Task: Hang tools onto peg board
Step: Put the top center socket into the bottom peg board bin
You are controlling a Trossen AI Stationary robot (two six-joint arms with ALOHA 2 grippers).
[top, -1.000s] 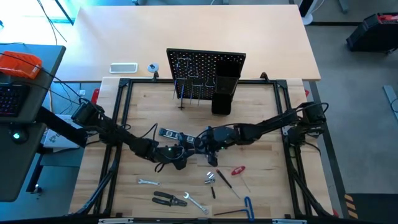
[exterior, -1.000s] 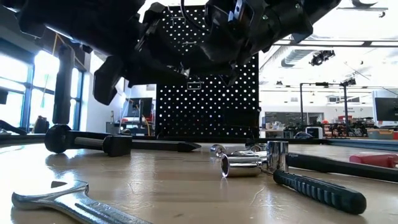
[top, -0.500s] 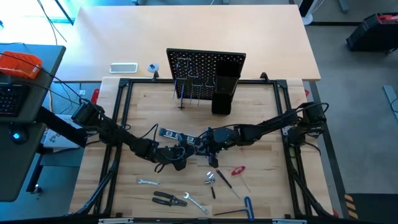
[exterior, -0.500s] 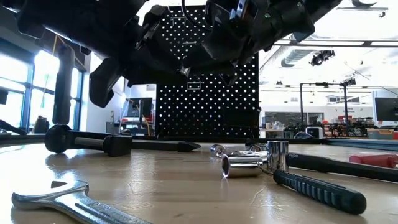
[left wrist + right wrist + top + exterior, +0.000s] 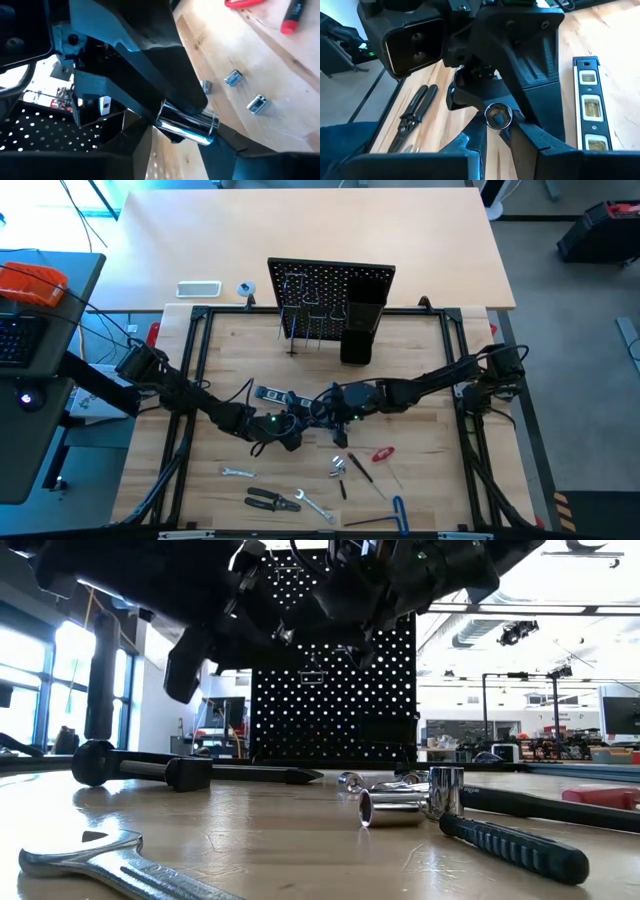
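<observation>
Over the table's middle my two grippers meet nose to nose. My right gripper [image 5: 498, 125] is shut on a small chrome socket [image 5: 498, 116]. My left gripper [image 5: 186, 142] faces it, open, with one finger by each end of the socket [image 5: 187, 125]. The peg board [image 5: 330, 285] stands upright at the far edge. The level [image 5: 275, 395] lies flat just left of the grippers. Near the front edge lie the pliers [image 5: 272, 500], two wrenches [image 5: 238, 473], loose sockets [image 5: 340, 465], the red-handled screwdriver [image 5: 383, 453] and the blue-handled hex key [image 5: 400, 515]. My right gripper pinches the socket's round wall [image 5: 490, 122] between its two fingertips, coming from the table's right and slanting slightly down. The socket's open end faces back along the fingers. It is lifted clear of the table. My left gripper's fingers [image 5: 227, 147] stand close to the socket's ends; whether they touch it I cannot tell.
A black box-shaped holder [image 5: 360, 330] and thin hooks [image 5: 305, 320] sit on the peg board's front. In the low view a wrench [image 5: 110, 865], sockets [image 5: 395, 807] and a ribbed black handle [image 5: 515, 845] lie on the wood beneath the grippers. A black frame [image 5: 195, 370] rims the table.
Both arms have stayed where they were over the table's middle, and the socket has stayed lifted in my right gripper. In the low view a dark finger on the left has swung a little toward the middle.
</observation>
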